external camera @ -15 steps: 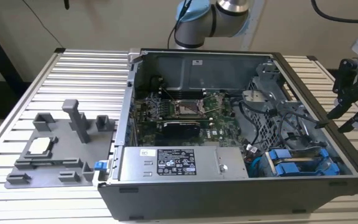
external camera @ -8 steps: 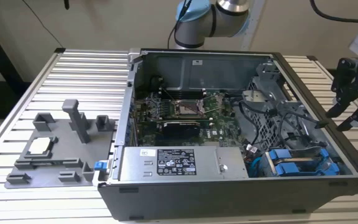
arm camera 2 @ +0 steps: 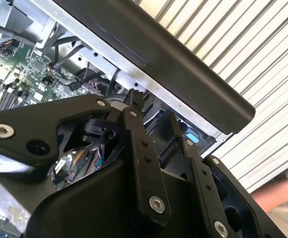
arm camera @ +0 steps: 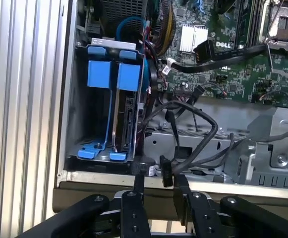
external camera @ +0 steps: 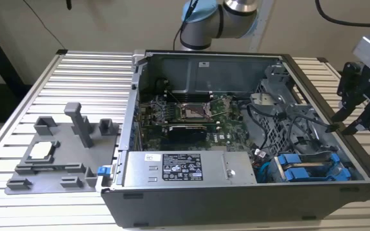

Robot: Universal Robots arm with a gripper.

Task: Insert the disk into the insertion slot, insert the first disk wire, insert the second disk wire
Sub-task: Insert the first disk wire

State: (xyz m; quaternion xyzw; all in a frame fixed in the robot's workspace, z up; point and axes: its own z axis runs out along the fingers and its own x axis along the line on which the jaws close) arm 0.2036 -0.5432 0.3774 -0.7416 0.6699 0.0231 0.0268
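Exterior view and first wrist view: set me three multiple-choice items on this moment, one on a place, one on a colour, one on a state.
1. Where is the gripper in the exterior view?
A. at the view's left edge
B. above the computer case wall on the view's right
C. low in the view's middle

2. What colour is the disk's carrier frame?
A. red
B. blue
C. yellow

3. How does the disk lie?
A. flat outside the case
B. half pulled out
C. seated in the insertion slot

Answers:
1. B, it hangs over the case's wall on that side.
2. B, the first wrist view shows bright blue plastic.
3. C, the disk sits between the bay's walls.
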